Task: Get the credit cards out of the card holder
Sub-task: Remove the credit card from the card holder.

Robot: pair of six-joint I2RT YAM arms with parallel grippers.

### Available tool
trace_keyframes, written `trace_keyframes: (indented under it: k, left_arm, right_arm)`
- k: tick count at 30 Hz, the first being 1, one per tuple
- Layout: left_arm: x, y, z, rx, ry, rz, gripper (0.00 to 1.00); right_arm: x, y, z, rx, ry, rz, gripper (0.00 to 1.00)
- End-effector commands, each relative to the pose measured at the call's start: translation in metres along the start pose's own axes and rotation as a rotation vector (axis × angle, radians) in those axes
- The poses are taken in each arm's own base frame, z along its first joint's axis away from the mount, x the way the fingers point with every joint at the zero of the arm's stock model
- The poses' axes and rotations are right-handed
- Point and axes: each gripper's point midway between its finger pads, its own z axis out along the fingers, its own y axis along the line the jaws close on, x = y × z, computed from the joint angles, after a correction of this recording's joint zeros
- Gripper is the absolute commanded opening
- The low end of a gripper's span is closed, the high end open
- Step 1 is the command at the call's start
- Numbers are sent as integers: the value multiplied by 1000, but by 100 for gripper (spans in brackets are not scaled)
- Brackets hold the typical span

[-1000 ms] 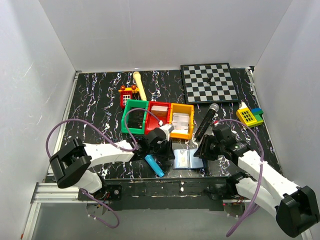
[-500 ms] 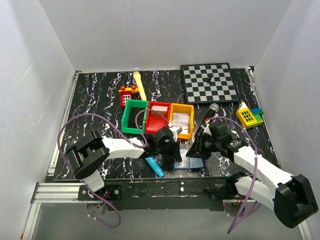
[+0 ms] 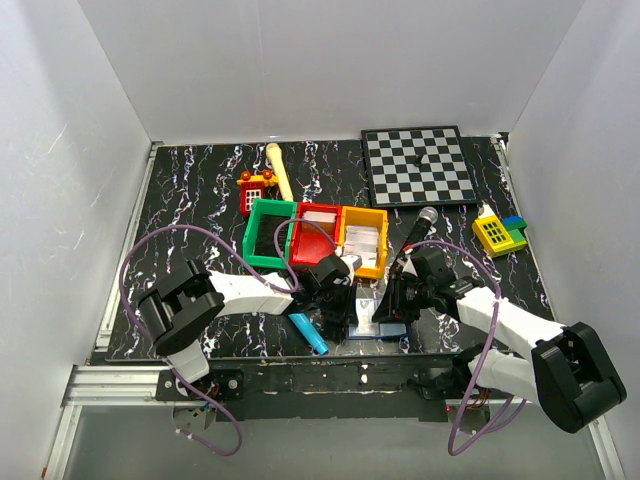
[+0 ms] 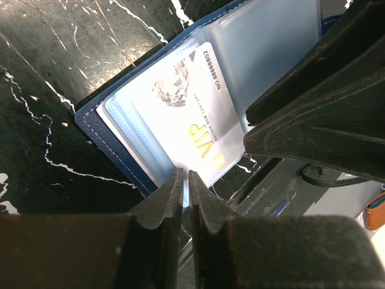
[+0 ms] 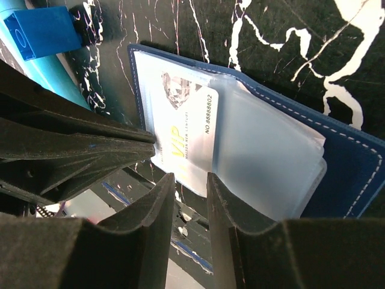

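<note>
Left gripper [image 4: 185, 180] pinches the VIP card [image 4: 186, 114] edge; right gripper [image 5: 189, 180] stands part-open beside it. Card holder [image 5: 355, 162] lies open just nearside of yellow bin [image 3: 370, 268]. Step: card extraction. Next: slide card clear, holder restrained.

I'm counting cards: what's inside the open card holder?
A white VIP card shows, partly out of a cloudy plastic sleeve in the card holder. Whether more cards lie behind it or deeper in the sleeves is hidden.
</note>
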Motion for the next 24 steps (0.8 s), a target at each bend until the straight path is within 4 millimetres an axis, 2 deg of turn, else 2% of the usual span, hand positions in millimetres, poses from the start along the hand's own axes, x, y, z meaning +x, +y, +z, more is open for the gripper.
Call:
trace_keyframes:
  k: [1, 11, 20, 24]
  left_arm:
    - [-8, 2, 1, -29, -11, -2, 8]
    - [-3, 13, 4, -65, 6, -22, 6]
    - [0, 15, 4, -60, 6, -30, 6]
    - [2, 15, 5, -54, 8, -31, 6]
  right_arm:
    - [-7, 0, 3, -5, -29, -38, 35]
    - [-6, -13, 6, 51, -31, -29, 39]
    - [-4, -10, 9, 26, -22, -33, 40]
    - [-4, -7, 10, 5, -11, -37, 37]
